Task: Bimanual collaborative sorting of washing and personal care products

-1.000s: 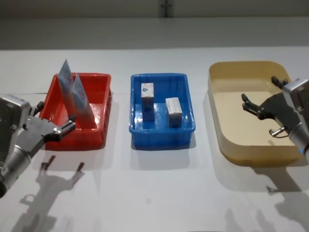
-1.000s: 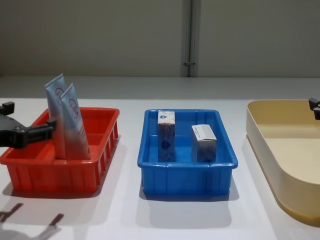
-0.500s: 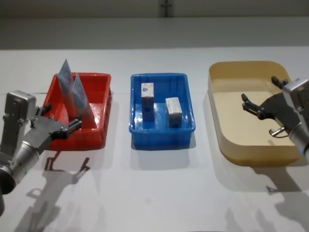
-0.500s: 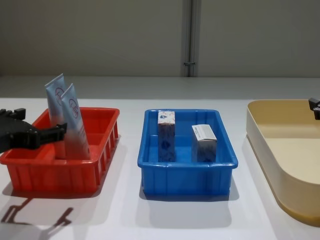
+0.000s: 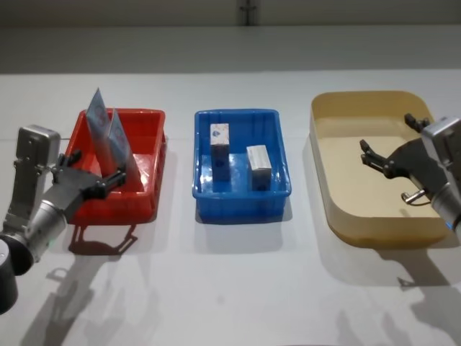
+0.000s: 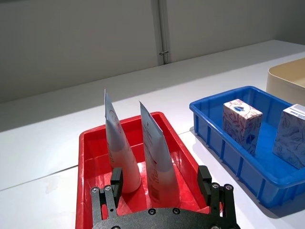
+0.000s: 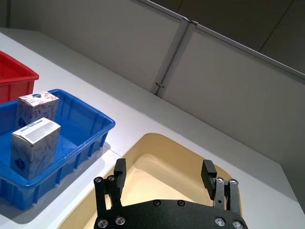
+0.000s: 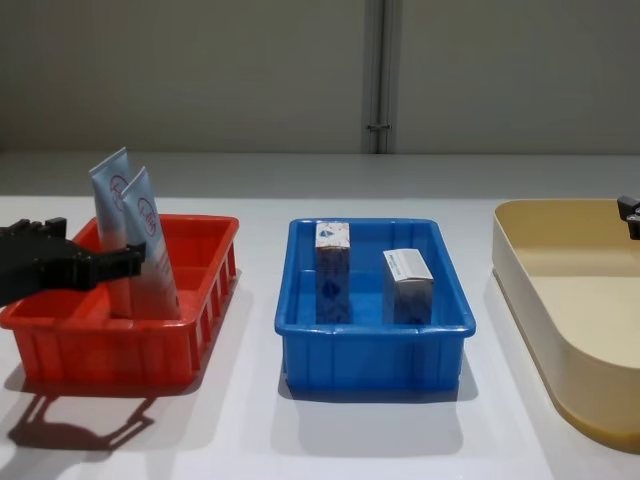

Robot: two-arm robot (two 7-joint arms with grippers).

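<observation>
Two pale-blue tubes (image 5: 97, 115) (image 5: 121, 150) stand leaning in the red bin (image 5: 148, 115). They also show in the chest view (image 8: 108, 195) (image 8: 152, 255) and the left wrist view (image 6: 116, 143) (image 6: 155, 152). Two small white patterned cartons (image 5: 220, 148) (image 5: 258, 166) stand upright in the blue bin (image 5: 238, 114), one taller than the other (image 8: 332, 270) (image 8: 408, 285). My left gripper (image 5: 97, 167) (image 6: 160, 180) (image 8: 90, 245) is open above the red bin's near left corner, the tubes just ahead of its fingers. My right gripper (image 5: 387, 133) (image 7: 164, 171) hangs open and empty over the beige bin (image 5: 360, 97).
The three bins stand in a row on the white table: red (image 8: 210, 225), blue (image 8: 370, 335) and beige (image 8: 540, 215). Bare table runs along the front of the bins. A grey wall closes the back.
My left gripper has moved forward and to the right, from beside the red bin's front left to above its near corner, close to the tubes. The right arm has stayed still.
</observation>
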